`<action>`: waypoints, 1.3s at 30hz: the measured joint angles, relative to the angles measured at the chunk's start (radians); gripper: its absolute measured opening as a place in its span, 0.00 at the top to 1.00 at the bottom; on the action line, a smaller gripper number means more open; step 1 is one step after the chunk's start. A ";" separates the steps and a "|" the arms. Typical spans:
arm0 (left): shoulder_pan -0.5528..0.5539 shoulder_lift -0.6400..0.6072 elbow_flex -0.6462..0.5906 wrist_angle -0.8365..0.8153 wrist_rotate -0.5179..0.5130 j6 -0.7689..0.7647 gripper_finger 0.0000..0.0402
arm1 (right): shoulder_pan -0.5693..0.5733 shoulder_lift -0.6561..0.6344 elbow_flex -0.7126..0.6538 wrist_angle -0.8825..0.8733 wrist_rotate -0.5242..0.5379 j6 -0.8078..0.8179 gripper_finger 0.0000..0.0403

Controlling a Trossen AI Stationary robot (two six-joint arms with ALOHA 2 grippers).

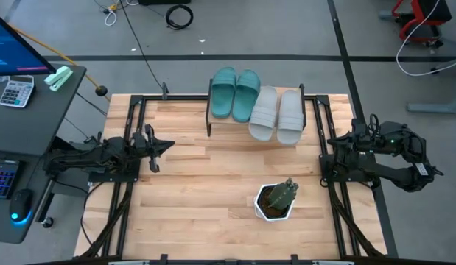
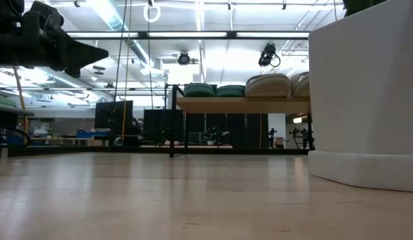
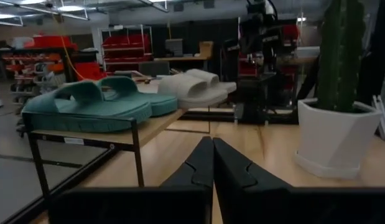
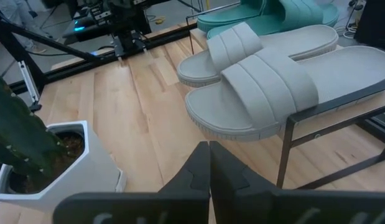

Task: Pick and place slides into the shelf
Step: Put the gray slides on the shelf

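Two teal-green slides (image 1: 235, 93) and two light grey slides (image 1: 278, 113) lie side by side, soles down, on top of the shelf (image 1: 213, 121), a low wooden rack on black legs at the table's far middle. The grey pair overhangs the shelf's near edge. The left wrist view shows the teal pair (image 3: 92, 106) nearest and the grey pair (image 3: 195, 87) beyond. The right wrist view shows the grey pair (image 4: 267, 74) in front. My left gripper (image 1: 169, 145) is shut at the table's left side. My right gripper (image 1: 325, 141) is shut at the right side. Neither touches anything.
A white pot with a green cactus (image 1: 276, 199) stands on the table near its front middle, between the arms. Black frame rails (image 1: 132, 140) run along the table's left and right sides. Bare wood lies between pot and shelf.
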 joint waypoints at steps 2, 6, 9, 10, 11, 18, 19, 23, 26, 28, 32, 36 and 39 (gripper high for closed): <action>0.000 -0.003 0.000 0.008 -0.001 0.002 0.97 | 0.000 0.000 0.000 0.000 0.000 0.000 1.00; 0.000 -0.004 0.000 0.034 0.027 0.062 0.97 | 0.000 0.000 0.000 0.005 0.000 0.002 1.00; 0.000 -0.004 0.000 0.030 0.068 0.095 0.99 | 0.000 0.000 0.000 0.005 -0.001 0.001 1.00; 0.000 -0.004 0.000 0.028 0.073 0.098 0.99 | 0.000 0.000 0.000 0.005 0.000 -0.004 1.00; 0.000 -0.004 0.000 0.020 0.079 0.098 0.99 | 0.000 0.000 0.000 0.005 -0.001 -0.016 1.00; 0.000 -0.004 0.000 -0.017 0.106 0.056 0.94 | 0.000 -0.002 0.000 -0.031 -0.035 -0.095 1.00; 0.000 -0.004 0.000 -0.017 0.106 0.054 0.94 | 0.000 -0.003 0.000 -0.038 -0.042 -0.097 1.00; 0.000 -0.004 -0.001 -0.021 0.106 0.053 0.98 | 0.000 -0.015 0.000 -0.095 -0.031 -0.095 1.00; 0.000 -0.004 -0.001 -0.023 0.106 0.052 0.99 | 0.000 -0.016 0.000 -0.145 -0.001 -0.071 1.00; 0.000 -0.004 -0.001 -0.022 0.106 0.052 0.99 | 0.000 -0.016 0.000 -0.124 0.000 -0.066 1.00; 0.000 -0.004 -0.001 -0.022 0.106 0.045 0.95 | -0.012 -0.017 -0.016 -0.037 0.008 -0.045 1.00; 0.000 -0.003 -0.001 -0.021 0.106 0.034 0.93 | -0.028 -0.018 -0.112 0.187 -0.058 -0.023 1.00; 0.000 -0.003 -0.001 -0.020 0.106 0.034 0.96 | -0.033 -0.017 -0.209 0.380 -0.105 0.002 1.00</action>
